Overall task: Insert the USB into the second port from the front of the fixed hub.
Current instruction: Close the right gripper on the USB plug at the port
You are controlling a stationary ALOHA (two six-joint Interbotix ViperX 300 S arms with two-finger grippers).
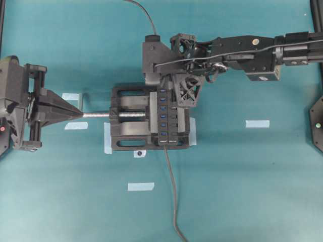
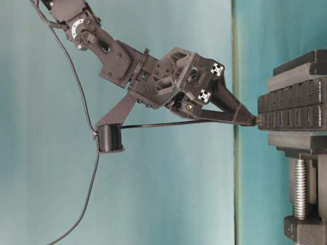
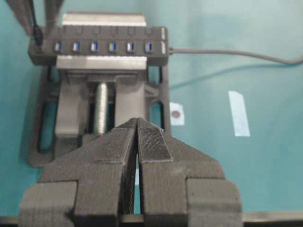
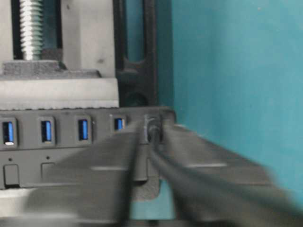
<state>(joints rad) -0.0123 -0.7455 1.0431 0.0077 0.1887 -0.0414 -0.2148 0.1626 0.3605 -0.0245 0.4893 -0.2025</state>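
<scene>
The hub (image 1: 170,118) is a long black bar clamped in a vise, with a row of blue ports (image 1: 163,114). My right gripper (image 1: 165,91) reaches in from the right and is shut on the USB plug (image 4: 152,126). The plug sits at the end port farthest from the hub's own cable. The port beside it (image 4: 119,124) shows blue and empty. In the table-level view the gripper tip (image 2: 250,121) touches the hub (image 2: 291,109), and the USB cable (image 2: 168,124) runs back to a holder. My left gripper (image 3: 137,121) is shut and empty, and also shows in the overhead view (image 1: 78,115), left of the vise.
The black vise (image 1: 128,121) has a silver screw (image 1: 96,115) pointing at my left gripper. The hub's dark-grey cable (image 1: 171,191) runs to the front edge. Pale tape strips (image 1: 257,123) (image 1: 141,186) lie on the teal table.
</scene>
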